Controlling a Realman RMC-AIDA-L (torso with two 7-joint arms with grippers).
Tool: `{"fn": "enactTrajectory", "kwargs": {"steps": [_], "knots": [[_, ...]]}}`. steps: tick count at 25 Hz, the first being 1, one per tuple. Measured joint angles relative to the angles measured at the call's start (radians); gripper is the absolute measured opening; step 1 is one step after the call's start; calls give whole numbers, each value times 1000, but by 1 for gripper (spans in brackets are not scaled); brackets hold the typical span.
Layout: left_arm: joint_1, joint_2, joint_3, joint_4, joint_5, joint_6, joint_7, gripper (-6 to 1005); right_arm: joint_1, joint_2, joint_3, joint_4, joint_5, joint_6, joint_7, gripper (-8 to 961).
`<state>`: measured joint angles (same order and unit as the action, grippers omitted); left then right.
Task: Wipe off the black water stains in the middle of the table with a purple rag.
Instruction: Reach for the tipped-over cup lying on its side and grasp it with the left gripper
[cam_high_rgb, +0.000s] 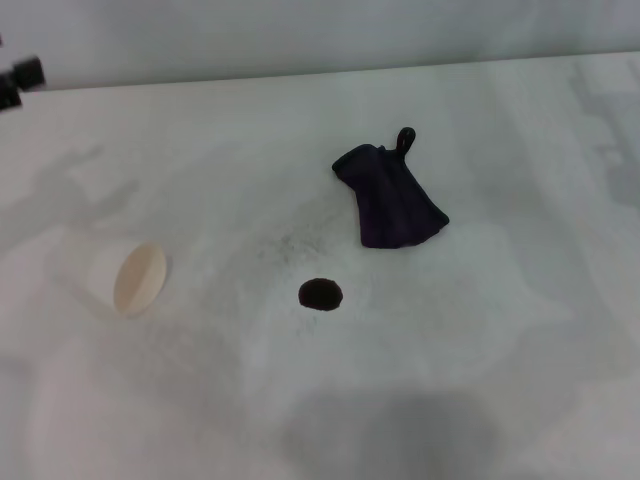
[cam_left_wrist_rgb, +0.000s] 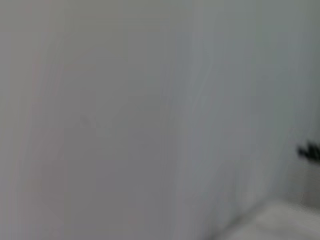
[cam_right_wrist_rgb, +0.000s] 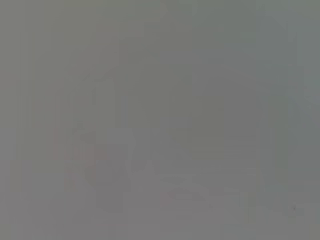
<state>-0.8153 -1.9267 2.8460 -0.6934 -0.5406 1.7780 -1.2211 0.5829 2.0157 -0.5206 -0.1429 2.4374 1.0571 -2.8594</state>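
The purple rag (cam_high_rgb: 391, 201) lies crumpled on the white table (cam_high_rgb: 520, 330), right of centre, its little loop pointing to the far side. The black water stain (cam_high_rgb: 320, 294), a small round blot, sits a short way in front and to the left of the rag, apart from it. A small black part of my left arm (cam_high_rgb: 20, 80) shows at the far left edge, well away from both. Neither wrist view shows the rag or the stain. My right gripper is out of view.
A white paper cup (cam_high_rgb: 125, 277) lies on its side at the left, its mouth facing the stain. A faint grey speckled smudge (cam_high_rgb: 285, 245) lies between the stain and the rag. The table's far edge meets a grey wall.
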Motion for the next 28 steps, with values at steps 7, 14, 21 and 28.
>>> {"fn": "enactTrajectory", "kwargs": {"steps": [7, 14, 21, 28], "knots": [[-80, -20, 2, -145, 190, 31, 143, 799, 9, -1, -4, -1, 0, -3, 0, 840], [-191, -31, 3, -269, 410, 89, 191, 800, 14, -2, 0, -1, 0, -3, 0, 840], [-305, -101, 4, -417, 666, 92, 215, 800, 15, -2, 1, -2, 1, -1, 0, 840], [-328, -149, 4, -523, 698, 100, 341, 799, 17, -2, 1, -3, 2, -4, 0, 840]]}}
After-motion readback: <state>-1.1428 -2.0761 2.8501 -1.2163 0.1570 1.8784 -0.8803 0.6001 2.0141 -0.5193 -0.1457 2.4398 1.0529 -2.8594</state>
